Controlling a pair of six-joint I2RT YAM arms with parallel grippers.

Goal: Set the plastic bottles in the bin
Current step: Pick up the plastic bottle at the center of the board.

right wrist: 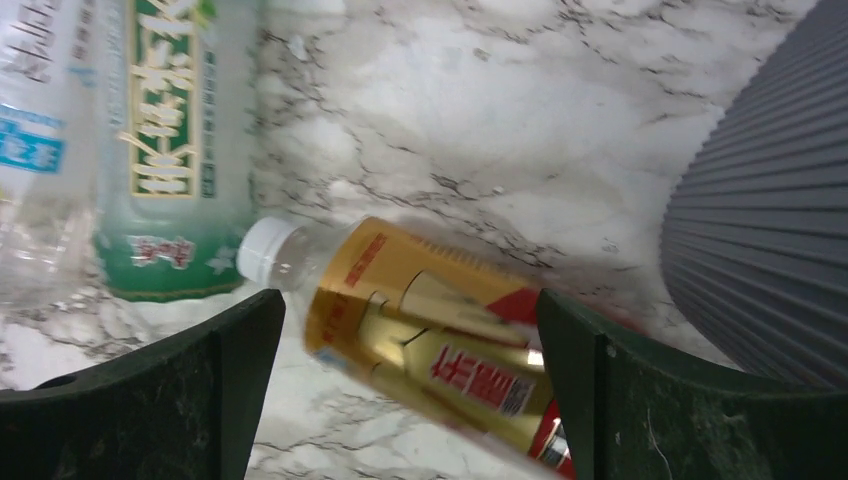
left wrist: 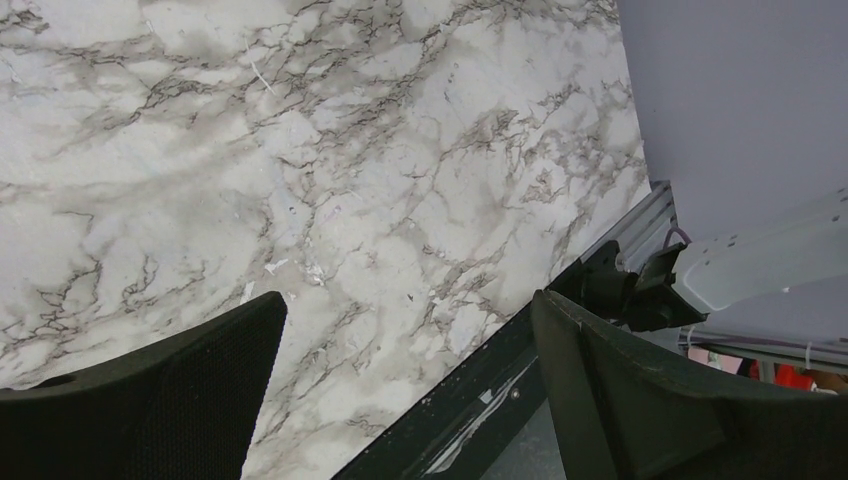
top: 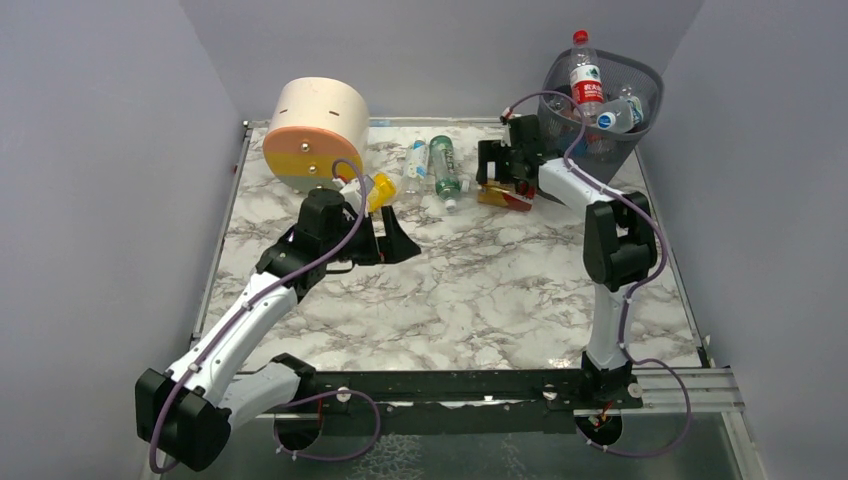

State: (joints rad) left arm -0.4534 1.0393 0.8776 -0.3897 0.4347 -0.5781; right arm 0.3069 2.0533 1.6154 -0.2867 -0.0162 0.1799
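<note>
A gold-labelled bottle (right wrist: 440, 335) with a white cap lies on the marble between the fingers of my open right gripper (right wrist: 408, 300); neither finger touches it. From above, this bottle (top: 507, 197) lies just left of the dark mesh bin (top: 640, 75), below the right gripper (top: 497, 168). A green-labelled bottle (right wrist: 170, 130) (top: 444, 166) and a clear bottle (right wrist: 30, 140) (top: 415, 160) lie further left. A yellow bottle (top: 381, 190) rests against the drawer unit. The bin holds a red-labelled bottle (top: 585, 75) and a blue-capped one (top: 613, 118). My left gripper (top: 393, 240) (left wrist: 410, 390) hangs open and empty over the marble.
The round beige, orange and yellow drawer unit (top: 315, 130) stands at the back left. The bin's ribbed wall (right wrist: 770, 220) is close on the right of the right gripper. The black rail (left wrist: 480, 400) at the table's near edge runs well clear of the left gripper.
</note>
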